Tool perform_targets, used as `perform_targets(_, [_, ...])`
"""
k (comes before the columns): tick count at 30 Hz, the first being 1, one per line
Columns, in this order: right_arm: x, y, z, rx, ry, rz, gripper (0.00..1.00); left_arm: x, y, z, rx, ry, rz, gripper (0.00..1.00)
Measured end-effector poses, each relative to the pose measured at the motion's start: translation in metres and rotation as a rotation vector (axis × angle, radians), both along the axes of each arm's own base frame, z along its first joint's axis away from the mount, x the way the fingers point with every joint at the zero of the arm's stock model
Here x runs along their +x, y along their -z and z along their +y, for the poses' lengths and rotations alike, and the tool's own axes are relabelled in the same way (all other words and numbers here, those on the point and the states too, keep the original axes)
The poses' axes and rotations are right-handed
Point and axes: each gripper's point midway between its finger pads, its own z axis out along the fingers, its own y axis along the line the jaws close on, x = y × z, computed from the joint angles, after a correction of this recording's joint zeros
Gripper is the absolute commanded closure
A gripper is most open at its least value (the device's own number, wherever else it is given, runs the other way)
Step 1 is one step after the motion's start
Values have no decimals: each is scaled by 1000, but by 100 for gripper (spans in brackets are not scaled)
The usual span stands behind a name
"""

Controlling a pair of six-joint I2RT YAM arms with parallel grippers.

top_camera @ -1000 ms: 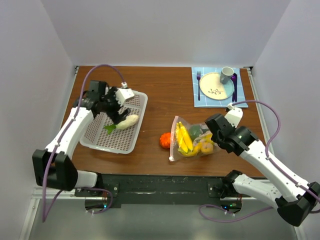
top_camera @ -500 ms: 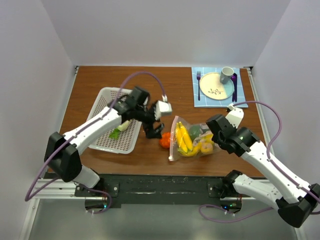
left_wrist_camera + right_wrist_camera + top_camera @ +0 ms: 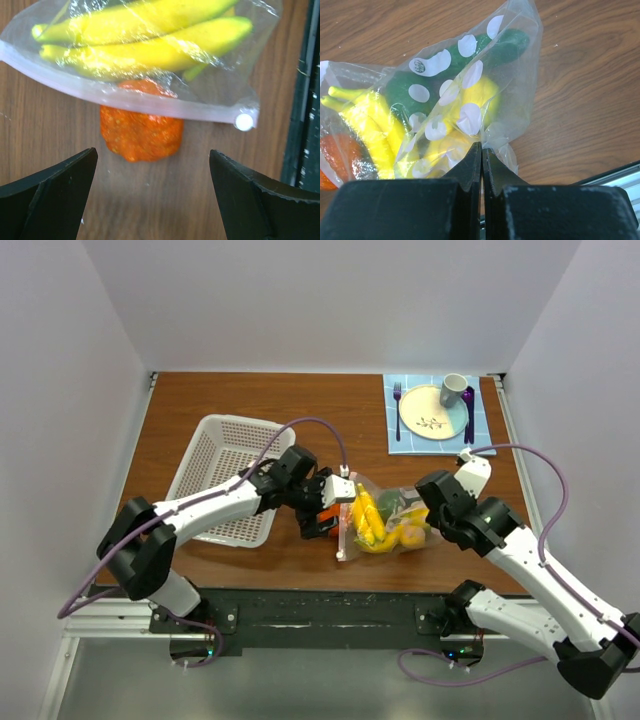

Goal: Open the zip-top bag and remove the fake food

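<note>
Lying toward 4 o'clock on the bench (image 3: 330, 410), the bag (image 3: 390, 525) is holding bananas (image 3: 150, 45), a cucumber (image 3: 400, 92) and a lemon (image 3: 480, 95), so most of the emptying is probably remaining. An orange fruit (image 3: 140, 132) is sitting at its 9 o'clock, by the zip strip (image 3: 125, 97). Left jaws are gaping wide over that fruit, gripping nothing. Right jaws are pinching shut on the bag's 3 o'clock edge. Whether the strip is parted is proving hard to tell.
</note>
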Motion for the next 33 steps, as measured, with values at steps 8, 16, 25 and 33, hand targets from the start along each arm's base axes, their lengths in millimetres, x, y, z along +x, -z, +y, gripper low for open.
perform_targets(8, [-2, 1, -3, -1, 7, 3, 100, 10, 24, -16, -20, 40, -3, 0])
perform_targets(16, [-4, 5, -4, -8, 6, 13, 100, 9, 37, -26, -38, 88, 22, 0])
perform_targets(25, [-7, 4, -6, -9, 8, 15, 100, 9, 48, -33, -50, 110, 37, 76])
perform_targets(33, [-7, 5, -7, -11, 9, 16, 100, 17, 37, -17, 28, 75, -10, 100])
